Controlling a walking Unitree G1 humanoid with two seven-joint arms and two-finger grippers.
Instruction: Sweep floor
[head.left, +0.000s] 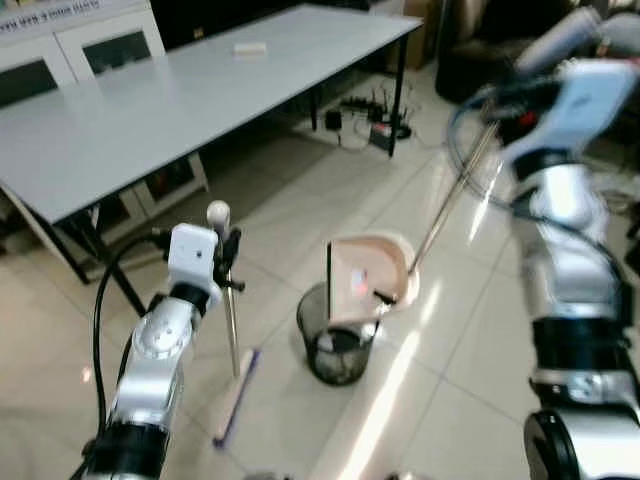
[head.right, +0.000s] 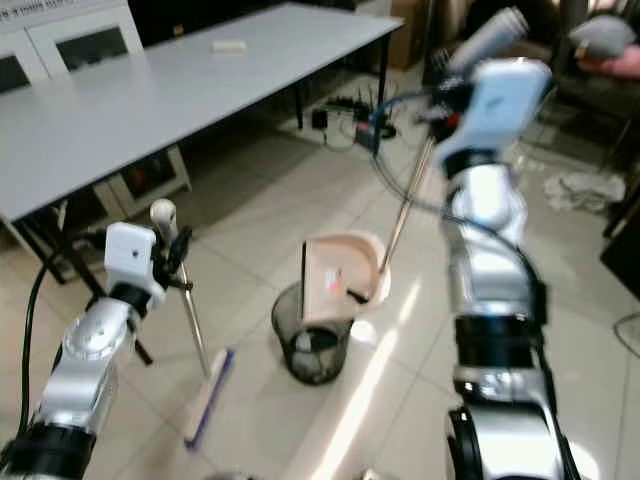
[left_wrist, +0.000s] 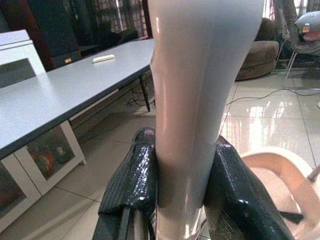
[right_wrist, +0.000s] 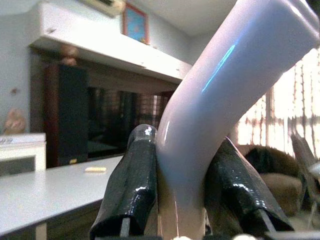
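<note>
Overhead, unreadable cabinet sign (head.left: 45, 12).

**Floor and table, what was sitting on them**

The tiled floor (head.left: 300, 200) had the broom head (head.left: 235, 398) resting on it, with a black mesh bin (head.left: 335, 350) just beside it. Beyond the broom, a long grey table (head.left: 150, 110) carried one small white object (head.left: 249, 47).

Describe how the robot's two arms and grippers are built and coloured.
Both arms are silver metal segments with black joint bands. The left gripper and right gripper each sit past a white wrist block, with two glossy black textured fingers. Black cables loop beside each forearm.
</note>
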